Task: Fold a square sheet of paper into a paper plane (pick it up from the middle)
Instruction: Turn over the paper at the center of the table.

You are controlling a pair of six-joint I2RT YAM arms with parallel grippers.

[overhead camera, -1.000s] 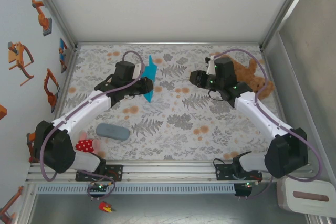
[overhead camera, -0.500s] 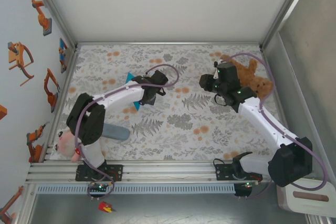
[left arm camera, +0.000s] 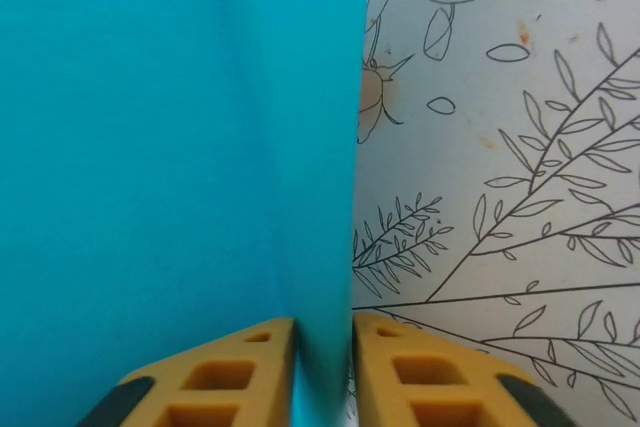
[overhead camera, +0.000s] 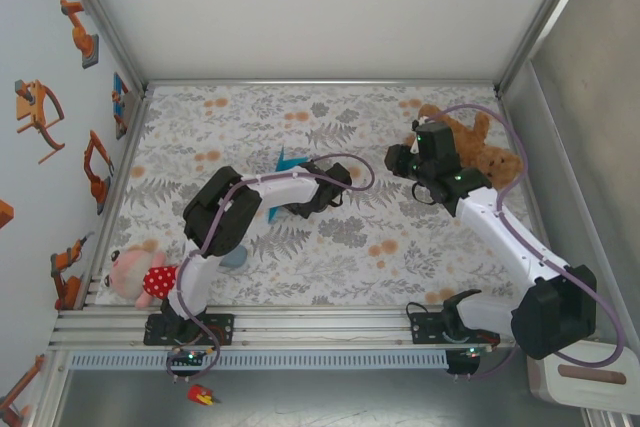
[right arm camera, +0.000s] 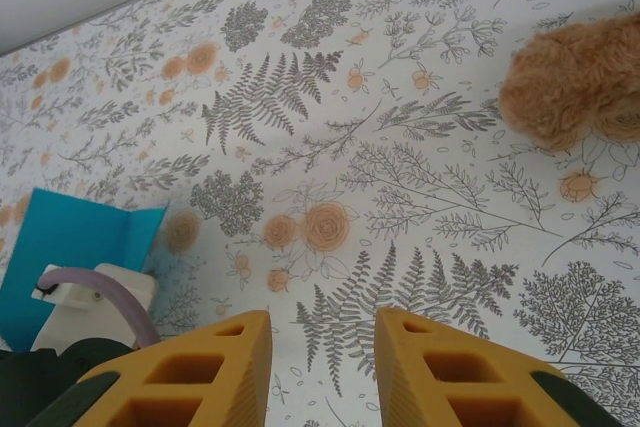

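The left gripper (left arm camera: 322, 325) is partly open around the sheet of paper (left arm camera: 180, 147), which stands on edge between the jaws. This position probably keeps the fold line upright for creasing. In the overhead view the sheet lies left of centre on the table (overhead camera: 330, 247). The right gripper (right arm camera: 322, 317), right of centre there, is spread and empty beside the teddy bear (right arm camera: 570, 87), likely waiting to assist.
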